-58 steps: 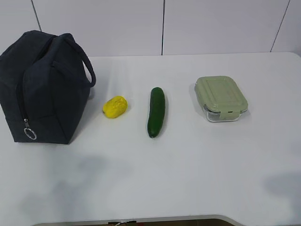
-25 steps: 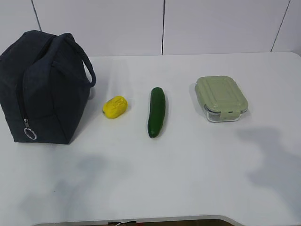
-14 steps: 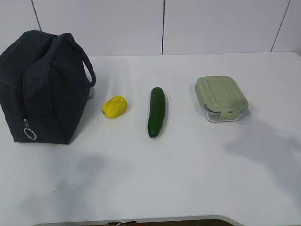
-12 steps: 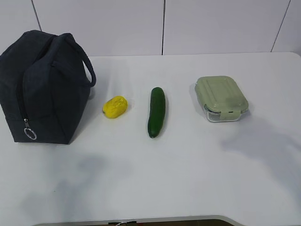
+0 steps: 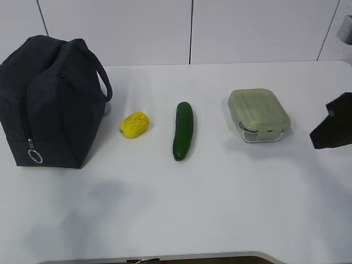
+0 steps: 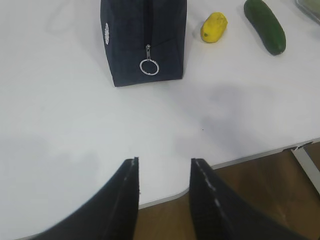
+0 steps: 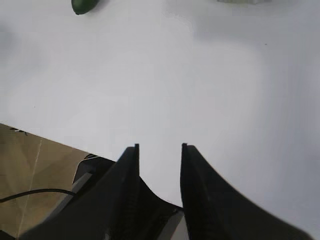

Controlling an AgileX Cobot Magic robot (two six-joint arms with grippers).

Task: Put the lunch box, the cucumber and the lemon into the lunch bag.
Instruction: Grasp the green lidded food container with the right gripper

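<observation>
**Mia:** Is anything in the lunch bag (image 5: 52,102) yet?

**Ben:** No. All three things lie out on the white bench (image 5: 181,203), so nothing is done. The bag stands at the far left, at about nine o'clock. It is big, dark blue and boxy, with a loop handle on top. Its zipper looks shut, and a metal ring (image 5: 35,157) hangs at the bottom end. I think it needs opening first.

**Mia:** What comes next to it?

**Ben:** The lemon (image 5: 135,125), just beside the bag. It is small, yellow and bumpy. Then the cucumber (image 5: 183,131) in the middle, long and dark green, pointing from twelve to six o'clock. Then the lunch box (image 5: 259,115) at about three o'clock, clear glass with a pale green lid clipped on.

**Mia:** And the arms?

**Ben:** The left end effector (image 6: 162,182) hangs over the near edge of the bench, partly open, holding nothing. The right end effector (image 7: 159,167) is the same, partly open and empty, near the box side. A dark part of it shows at the right edge of the front view.
</observation>
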